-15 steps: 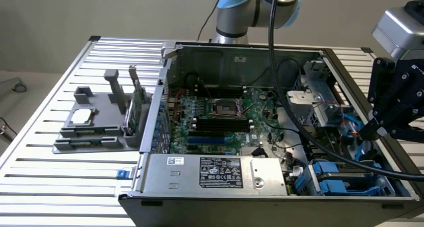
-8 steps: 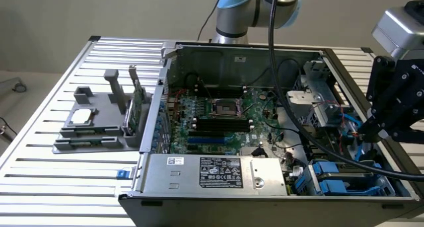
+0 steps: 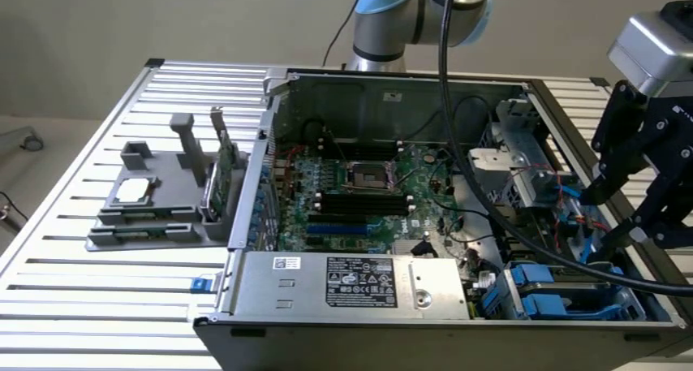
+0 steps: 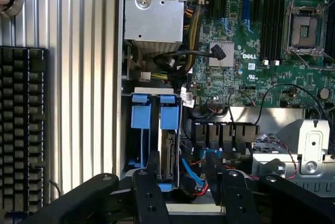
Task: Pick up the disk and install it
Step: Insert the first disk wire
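The black robot gripper hangs over the drive-bay corner of the open grey metal computer case. Its fingers are spread apart, released and grasping nothing. The silver-grey disk in its blue plastic carrier stands on edge in the case's drive bay, between the fingers and beside a second blue carrier.

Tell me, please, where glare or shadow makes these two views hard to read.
Exterior view: the slatted table glares white nearest the camera, while the drive bay sits in shadow. Wrist view: bright light falls on the motherboard around the CPU socket, and the gripper is a dark silhouette.
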